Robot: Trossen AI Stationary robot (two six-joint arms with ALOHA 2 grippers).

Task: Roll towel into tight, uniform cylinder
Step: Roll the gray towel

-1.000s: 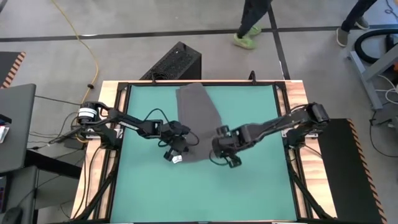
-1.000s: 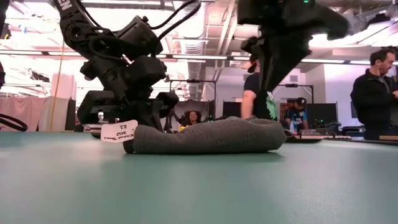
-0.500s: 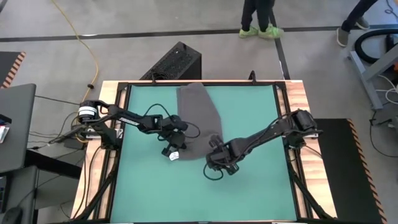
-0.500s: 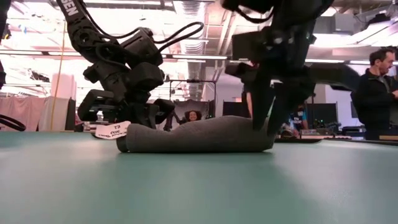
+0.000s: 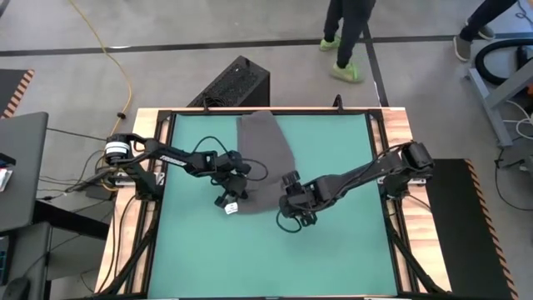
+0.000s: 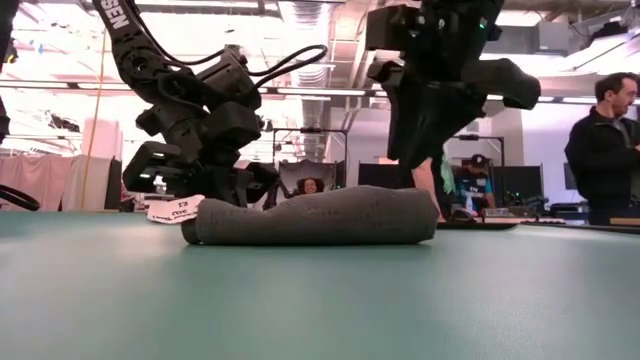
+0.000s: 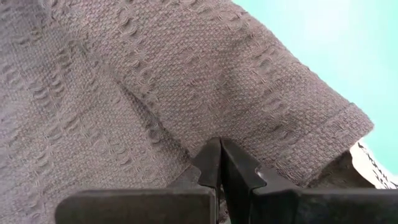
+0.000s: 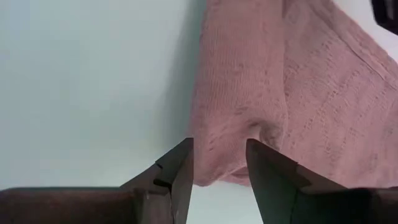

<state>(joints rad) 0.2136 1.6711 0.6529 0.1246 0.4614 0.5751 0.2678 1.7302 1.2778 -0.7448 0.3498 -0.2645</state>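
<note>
Opened wider since before, right hand [image 8: 217, 165] gapes above one towel [image 5: 265, 158]; left hand [image 7: 220, 163] stays pinched together.

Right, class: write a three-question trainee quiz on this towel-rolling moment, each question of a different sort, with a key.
1. True or false: the left gripper has its fingers shut against the towel.
2. Multiple choice: the white tag sits at which end of the rolled part in the high view? A) the left arm's end B) the right arm's end C) the far, flat end.
3. Fill in: the right gripper has its fingers ____, with the roll's end showing between them.

Key: 1 true. 2 A. 3 open. The near part of the towel is rolled; the rest lies flat on the teal mat, reaching toward the far edge.
</note>
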